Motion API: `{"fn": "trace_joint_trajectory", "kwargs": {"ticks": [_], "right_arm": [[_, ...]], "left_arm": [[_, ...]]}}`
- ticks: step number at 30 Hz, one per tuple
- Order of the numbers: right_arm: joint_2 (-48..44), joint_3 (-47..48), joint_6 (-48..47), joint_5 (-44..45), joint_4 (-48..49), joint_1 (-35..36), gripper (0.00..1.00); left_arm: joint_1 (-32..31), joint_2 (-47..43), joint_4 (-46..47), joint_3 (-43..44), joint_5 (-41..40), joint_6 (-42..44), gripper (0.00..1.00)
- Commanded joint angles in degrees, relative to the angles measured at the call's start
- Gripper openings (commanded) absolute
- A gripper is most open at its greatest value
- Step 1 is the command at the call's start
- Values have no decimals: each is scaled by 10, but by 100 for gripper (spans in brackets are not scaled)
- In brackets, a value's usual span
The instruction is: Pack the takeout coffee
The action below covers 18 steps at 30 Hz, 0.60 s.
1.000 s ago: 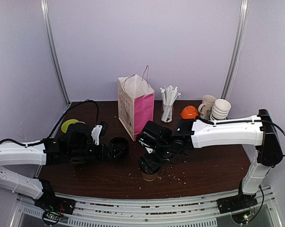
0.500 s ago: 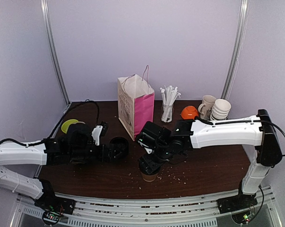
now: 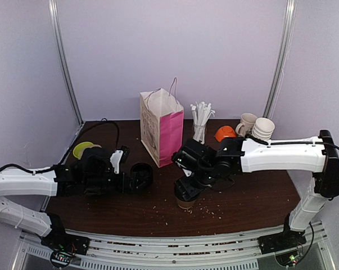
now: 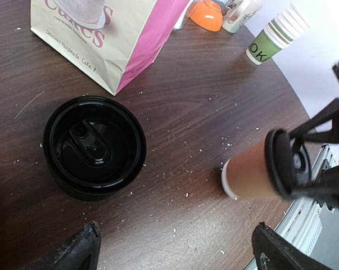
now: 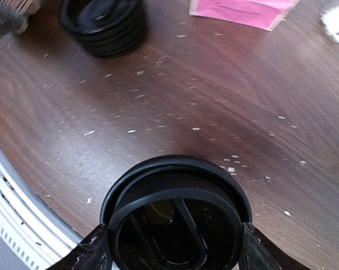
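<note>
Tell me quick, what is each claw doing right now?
Left gripper: open, holding nothing.
Right gripper: closed on the takeout coffee.

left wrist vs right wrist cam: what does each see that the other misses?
Left wrist only: the brown side of the takeout coffee, an orange item, the mug, the striped cups. Right wrist only: its lid seen straight down. Both: the right pincer on the coffee, the stack of black lids, the pink bag, the crumb-flecked table.
</note>
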Motion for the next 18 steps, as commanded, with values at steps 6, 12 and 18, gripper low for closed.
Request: {"fn": "trace_joint_trajectory", "kwargs": {"ticks": [6,12,18], "right_arm": [[-130,-114,-14,27,-18,-168,70],[-194,-155,-34,33,-47,-284,70],[-234,-178,-71,34,-77,-394,70]], "left_arm": [[-1,17,30,9,0,10,97],[-1,31,45,5,11,12,97],[-2,52,63,9,24,20,97]]}}
